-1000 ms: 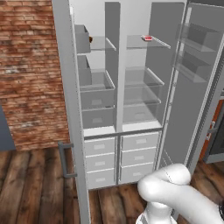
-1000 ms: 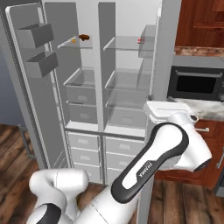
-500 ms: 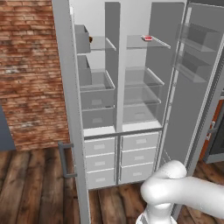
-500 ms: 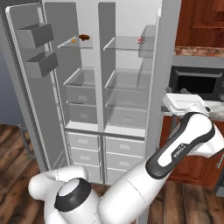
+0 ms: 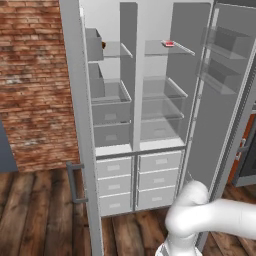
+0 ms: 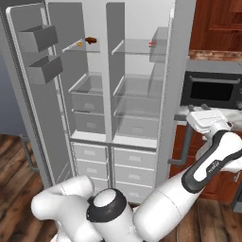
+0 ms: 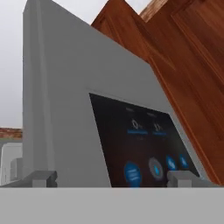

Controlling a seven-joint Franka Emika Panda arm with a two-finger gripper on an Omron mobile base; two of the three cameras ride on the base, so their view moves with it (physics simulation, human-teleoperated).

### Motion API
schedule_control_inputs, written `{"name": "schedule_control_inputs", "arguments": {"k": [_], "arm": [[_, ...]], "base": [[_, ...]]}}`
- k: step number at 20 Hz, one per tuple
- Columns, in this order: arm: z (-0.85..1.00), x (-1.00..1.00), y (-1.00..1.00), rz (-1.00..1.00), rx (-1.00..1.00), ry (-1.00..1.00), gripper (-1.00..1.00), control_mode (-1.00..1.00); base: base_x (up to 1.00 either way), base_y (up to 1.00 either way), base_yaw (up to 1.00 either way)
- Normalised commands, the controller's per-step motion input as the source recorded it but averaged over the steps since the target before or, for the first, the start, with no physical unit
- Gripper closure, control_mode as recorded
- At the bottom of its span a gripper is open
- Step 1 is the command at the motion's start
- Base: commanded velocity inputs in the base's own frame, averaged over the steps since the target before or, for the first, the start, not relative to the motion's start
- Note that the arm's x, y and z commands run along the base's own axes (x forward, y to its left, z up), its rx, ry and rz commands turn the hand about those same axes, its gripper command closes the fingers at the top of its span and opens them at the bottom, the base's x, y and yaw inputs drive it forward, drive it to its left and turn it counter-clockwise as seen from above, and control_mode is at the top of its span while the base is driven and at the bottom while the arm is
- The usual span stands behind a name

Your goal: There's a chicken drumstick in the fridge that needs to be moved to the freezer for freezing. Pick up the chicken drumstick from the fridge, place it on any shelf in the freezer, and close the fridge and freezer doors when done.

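Note:
The chicken drumstick (image 6: 90, 39), small and dark reddish-brown, lies on the top glass shelf (image 6: 78, 45) of the narrow freezer (image 6: 87, 85); in the left base view a bit of the drumstick (image 5: 103, 45) peeks out behind a door bin. Both the freezer door (image 5: 75, 100) and the fridge door (image 5: 215, 100) stand wide. My gripper (image 6: 191, 117) is open and holds nothing, out to the right at the outer face of the fridge door (image 6: 177, 71). In the hand view its fingertips (image 7: 41, 177) stand far apart below that door's dark screen (image 7: 140, 148).
A small flat red-and-white item (image 5: 169, 43) sits on the fridge's top shelf. A microwave (image 6: 212, 90) and wooden cabinets (image 6: 212, 23) stand just right of the open fridge door. A brick wall (image 5: 30, 75) lies left of the unit; grey drawers (image 5: 135, 180) fill its bottom.
My arm has swung to the right, carrying the hand from in front of the fridge compartment round to the outer side of the fridge door. The jaws stay open.

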Motion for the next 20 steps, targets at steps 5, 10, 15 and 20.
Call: {"name": "schedule_control_inputs", "arguments": {"k": [5,10,15,20], "arm": [[-0.26,0.13,-0.53,0.05,0.0,0.0,-1.0,-1.0],[-0.01,-0.07,-0.44,0.07,0.0,-0.06,-1.0,-1.0],[-0.22,-0.43,0.0,0.13,-0.09,-0.13,-1.0,-1.0],[-0.69,-0.76,0.53,0.14,-0.33,-0.23,-1.0,-1.0]], "base": [[0.0,0.0,0.0],[0.0,0.0,0.0],[0.0,0.0,0.0],[0.0,0.0,0.0]]}}
